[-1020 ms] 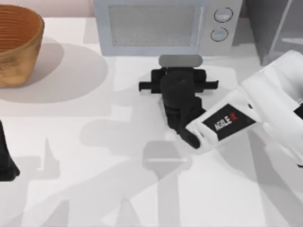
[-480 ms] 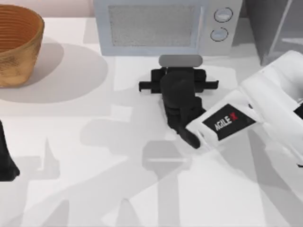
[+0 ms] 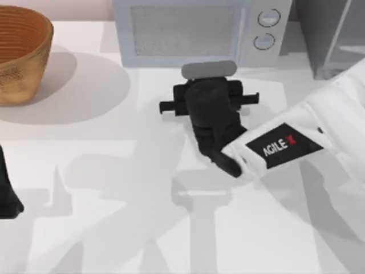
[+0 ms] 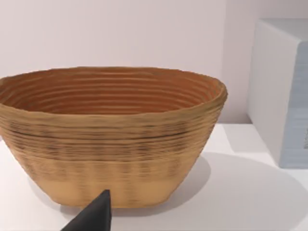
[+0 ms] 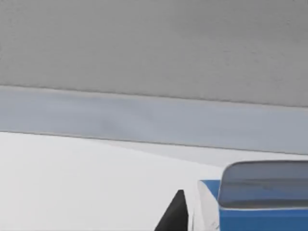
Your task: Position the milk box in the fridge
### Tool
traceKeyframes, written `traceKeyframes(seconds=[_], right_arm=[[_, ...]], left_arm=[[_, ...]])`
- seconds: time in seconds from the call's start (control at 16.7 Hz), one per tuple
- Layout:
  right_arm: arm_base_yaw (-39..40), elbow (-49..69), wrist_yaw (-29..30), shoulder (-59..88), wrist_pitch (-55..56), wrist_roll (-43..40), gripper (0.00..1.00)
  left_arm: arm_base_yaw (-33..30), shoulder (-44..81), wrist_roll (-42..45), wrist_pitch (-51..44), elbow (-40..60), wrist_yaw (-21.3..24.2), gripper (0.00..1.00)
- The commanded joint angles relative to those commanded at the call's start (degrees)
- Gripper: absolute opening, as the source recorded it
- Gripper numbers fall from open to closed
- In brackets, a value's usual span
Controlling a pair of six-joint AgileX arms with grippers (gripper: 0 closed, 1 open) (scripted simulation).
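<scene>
The right gripper (image 3: 209, 85) hangs just in front of the microwave (image 3: 199, 31), a pale blue-grey box with a dotted grey door panel and two round knobs. From above, the black matte wrist covers almost all of what it carries; a flat grey rounded strip shows at its far edge, near the microwave's front. The right wrist view gives more: the milk box (image 5: 260, 211) is there, with a smooth blue face, a white edge and a grey rounded top, and one dark finger (image 5: 174, 214) stands just beside it. The jaws seem closed on the milk box, though I cannot see the second finger. The fridge (image 3: 331, 34), dark grey with a light framed panel, is at the right back corner, well apart from the carton. A woven brown basket (image 4: 110, 139), ribbed and round, sits at the left back. The left gripper (image 3: 7, 194) is parked at the left edge; I cannot tell the state of its jaws.
</scene>
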Motion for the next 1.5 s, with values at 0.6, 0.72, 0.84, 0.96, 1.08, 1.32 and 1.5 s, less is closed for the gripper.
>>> traceKeyframes(seconds=[0.6, 0.72, 0.84, 0.96, 1.08, 1.32, 1.5], right_arm=[[-2.64, 7.16, 1.07, -13.45, -16.72, 0.59, 0.00], [-2.78, 7.36, 1.09, -13.36, -16.88, 0.60, 0.00], [-2.56, 7.21, 1.03, -13.46, -16.73, 0.67, 0.00], [-2.49, 6.65, 0.83, -14.02, -16.99, 0.66, 0.00], [-2.44, 4.00, -0.19, -16.94, -18.18, 0.53, 0.00], [-4.18, -5.11, -4.01, -29.70, -22.01, -0.13, 0.00], [-7.14, -14.32, -8.26, -44.34, -25.26, -0.98, 0.00]], left_arm=[[0.00, 0.00, 0.00, 0.00, 0.00, 0.00, 1.00], [0.00, 0.00, 0.00, 0.00, 0.00, 0.00, 1.00], [0.00, 0.00, 0.00, 0.00, 0.00, 0.00, 1.00], [0.00, 0.00, 0.00, 0.00, 0.00, 0.00, 1.00], [0.00, 0.00, 0.00, 0.00, 0.00, 0.00, 1.00], [0.00, 0.00, 0.00, 0.00, 0.00, 0.00, 1.00], [0.00, 0.00, 0.00, 0.00, 0.00, 0.00, 1.00]])
